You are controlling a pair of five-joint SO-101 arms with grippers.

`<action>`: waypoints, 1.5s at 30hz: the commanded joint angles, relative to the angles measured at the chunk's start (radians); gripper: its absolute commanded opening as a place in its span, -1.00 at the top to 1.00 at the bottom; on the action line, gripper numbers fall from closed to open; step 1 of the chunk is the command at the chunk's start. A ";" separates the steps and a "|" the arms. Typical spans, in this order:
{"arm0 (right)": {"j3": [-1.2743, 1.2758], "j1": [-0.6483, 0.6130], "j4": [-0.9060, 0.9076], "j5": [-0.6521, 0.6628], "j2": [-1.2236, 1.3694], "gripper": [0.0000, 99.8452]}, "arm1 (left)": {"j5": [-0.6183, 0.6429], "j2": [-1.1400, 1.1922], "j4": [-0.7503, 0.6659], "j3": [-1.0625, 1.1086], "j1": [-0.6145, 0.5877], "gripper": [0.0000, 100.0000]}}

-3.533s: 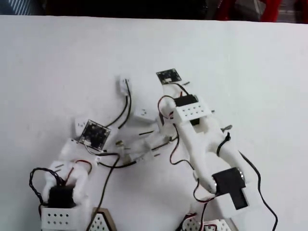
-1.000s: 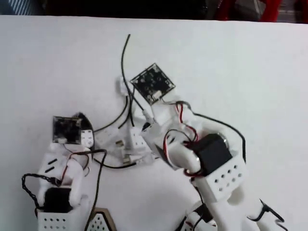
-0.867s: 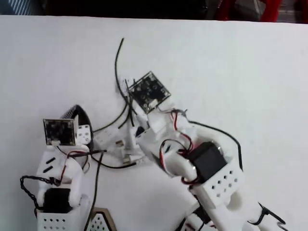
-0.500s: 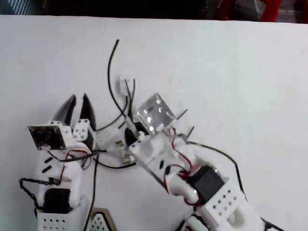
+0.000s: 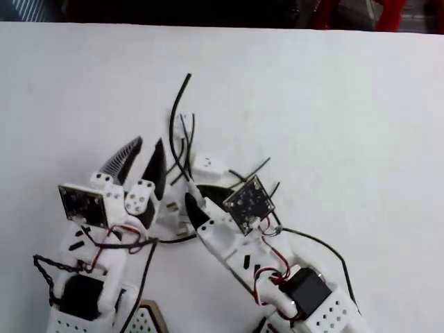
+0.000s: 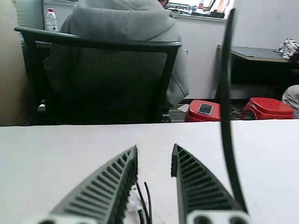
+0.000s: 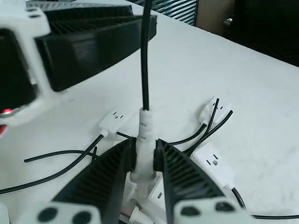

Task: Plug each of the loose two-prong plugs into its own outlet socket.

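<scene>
**Right arm pulled back with the plug in its grip**

Over the last half second my right wrist drew back toward the near edge of the table [image 5: 347, 104]. The free end of the black cord [image 5: 173, 118] swung a little toward the right edge with it. My left gripper [image 6: 153, 150] came in from the left edge toward the cluster of sockets.

My right gripper [image 7: 145, 142] was pinching the white two-prong plug [image 7: 144, 122] across its body and holding it upright, with the cord rising straight from its top. Its prongs were hidden below my fingers. It sat in no socket and hung above the table, left of the middle, about midway between the far and near edges.

Four white outlet sockets lay flat on the table round it, each on a black lead. The nearest socket [image 7: 212, 163] was just beside the held plug, a second socket [image 7: 114, 119] lay toward my left gripper, and the other two [image 7: 214, 108] lay farther toward the far edge.

My left gripper was spread wide with nothing between its fingers. It pointed toward the far edge, close beside my right gripper on the left-edge side.
</scene>
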 commanded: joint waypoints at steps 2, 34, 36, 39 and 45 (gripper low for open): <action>-0.008 -0.008 0.007 0.003 -0.015 0.97 | -0.094 -0.010 0.106 -0.137 0.160 0.72; -0.003 0.059 0.012 0.005 -0.013 0.97 | -0.275 -0.008 0.287 -0.140 0.004 0.72; -0.003 0.077 0.002 0.003 -0.013 0.97 | -0.275 -0.005 0.287 -0.140 -0.096 0.72; -0.002 0.114 -0.025 -0.003 -0.013 0.97 | -0.281 -0.004 0.295 -0.138 -0.177 0.72; -0.003 0.183 -0.124 -0.008 0.113 0.97 | -0.339 0.076 0.354 -0.186 -0.171 0.72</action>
